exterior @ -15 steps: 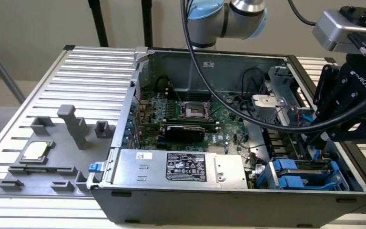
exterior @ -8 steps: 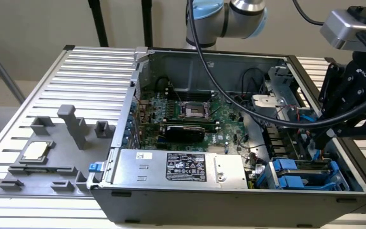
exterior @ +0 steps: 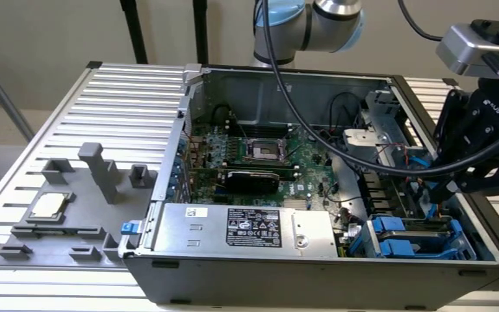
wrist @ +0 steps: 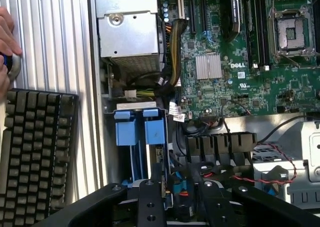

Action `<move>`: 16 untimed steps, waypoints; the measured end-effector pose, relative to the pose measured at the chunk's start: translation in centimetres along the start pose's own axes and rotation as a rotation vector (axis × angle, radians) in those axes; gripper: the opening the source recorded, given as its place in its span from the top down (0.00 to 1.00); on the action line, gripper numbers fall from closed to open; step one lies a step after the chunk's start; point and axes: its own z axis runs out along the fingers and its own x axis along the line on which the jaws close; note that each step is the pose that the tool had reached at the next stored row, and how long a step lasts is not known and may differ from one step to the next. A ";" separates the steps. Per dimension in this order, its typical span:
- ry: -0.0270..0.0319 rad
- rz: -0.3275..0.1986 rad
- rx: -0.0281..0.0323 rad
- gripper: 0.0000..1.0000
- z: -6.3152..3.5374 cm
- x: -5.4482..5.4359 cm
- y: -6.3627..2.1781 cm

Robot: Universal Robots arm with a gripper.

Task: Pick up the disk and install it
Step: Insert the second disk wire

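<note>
Two views of one moment, with the computer case (exterior: pixel 319 273) lying open on the slatted table (exterior: pixel 119 97).

In the exterior view you find the gripper (exterior: pixel 451 190) at the view's right, lowered into the case just over the drive bay (exterior: pixel 470 250). The disk (exterior: pixel 405 227) stands on edge in that bay, its blue carrier rails uppermost, near the case's front corner. The jaws stand part open, but you cannot tell from either view whether they touch the disk.

In the wrist view the gripper (wrist: pixel 175 207) hangs close above the disk (wrist: pixel 137 129), whose two blue tabs lie side by side. Beside the bay sits the silver power supply (wrist: pixel 130 32) with its black label; beyond it lies the green motherboard (wrist: pixel 240 62) with an empty processor socket (wrist: pixel 292 34).

Outside the case, a black keyboard (wrist: pixel 35 152) rests on the table, and a person's hand (wrist: pixel 6 42) shows at the edge of the wrist view. A grey fixture (exterior: pixel 59 227) holds a small square chip (exterior: pixel 49 207).
</note>
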 end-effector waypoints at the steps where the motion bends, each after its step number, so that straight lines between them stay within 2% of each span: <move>1: 0.0020 0.001 0.0002 0.66 0.13 -0.1 -0.08; 5: 0.0123 0.002 0.0012 0.66 0.60 -0.4 -0.34; 9: 0.0283 0.004 0.0029 0.66 1.01 -0.8 -0.43; 11: 0.0385 0.006 0.0039 0.66 1.18 -0.9 -0.46; 14: 0.0583 0.007 0.0058 0.66 1.37 -1.0 -0.46; 15: 0.0651 0.008 0.0065 0.68 1.42 -1.1 -0.46; 16: 0.0722 0.009 0.0072 0.75 1.48 -1.1 -0.46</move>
